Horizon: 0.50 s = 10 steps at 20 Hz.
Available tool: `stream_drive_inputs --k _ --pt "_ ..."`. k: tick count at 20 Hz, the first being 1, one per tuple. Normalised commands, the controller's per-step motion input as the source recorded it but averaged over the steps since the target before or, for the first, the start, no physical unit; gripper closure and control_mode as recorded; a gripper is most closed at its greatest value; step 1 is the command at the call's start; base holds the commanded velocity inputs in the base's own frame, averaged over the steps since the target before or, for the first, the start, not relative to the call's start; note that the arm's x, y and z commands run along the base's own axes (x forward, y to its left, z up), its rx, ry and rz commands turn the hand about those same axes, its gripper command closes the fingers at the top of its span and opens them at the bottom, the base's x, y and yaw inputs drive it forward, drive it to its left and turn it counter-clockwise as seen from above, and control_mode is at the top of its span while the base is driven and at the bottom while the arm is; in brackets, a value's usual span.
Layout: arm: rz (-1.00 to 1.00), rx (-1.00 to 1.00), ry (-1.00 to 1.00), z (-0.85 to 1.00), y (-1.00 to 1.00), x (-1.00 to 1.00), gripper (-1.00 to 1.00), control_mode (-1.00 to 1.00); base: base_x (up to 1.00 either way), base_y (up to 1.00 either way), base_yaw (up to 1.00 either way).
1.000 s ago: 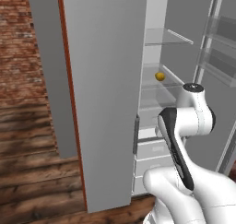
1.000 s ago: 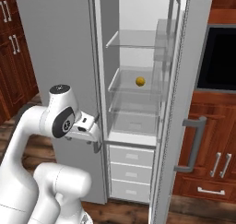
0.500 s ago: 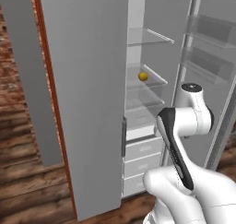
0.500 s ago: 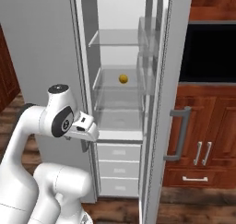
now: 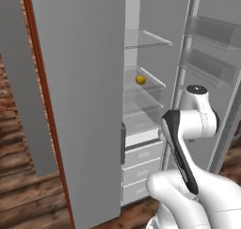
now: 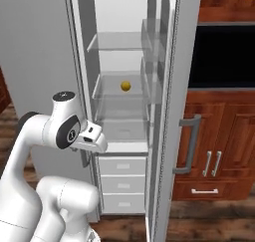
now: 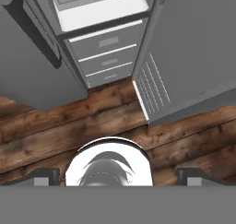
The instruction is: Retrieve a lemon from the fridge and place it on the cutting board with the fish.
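Observation:
The fridge (image 5: 80,105) stands with only the right door swung open, showing a white interior and glass shelves. The lemon (image 5: 140,79) (image 6: 126,86), small and yellow, sits alone on a middle glass shelf. My arm is folded in front of the fridge, below the lemon's shelf, with the hand (image 6: 93,139) pointing down. My gripper (image 7: 117,177) hangs over the wooden floor, open, with nothing between its fingertips (image 7: 44,176). The cutting board and the fish are out of view.
The fridge's right door (image 6: 169,111), with a bar handle (image 6: 187,144), juts toward me. White drawers (image 6: 124,181) fill the fridge's bottom. A black microwave (image 6: 224,57) and wooden cabinets (image 6: 219,151) stand to the right. Wooden floor (image 7: 69,126) lies below.
The whole scene has slid leftward in both base views, so the camera has moved. The arm keeps its folded pose and the gripper stays open. The lemon rests where it was.

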Motion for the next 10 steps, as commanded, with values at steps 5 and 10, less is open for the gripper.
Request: stream_drive_inputs --k 5,10 --pt "0.00 0.00 0.00 0.00 0.00 0.00 -1.00 1.00 0.56 0.00 0.00" --pt "0.00 0.00 0.00 0.00 0.00 0.00 -1.00 1.00 0.55 0.00 0.00"
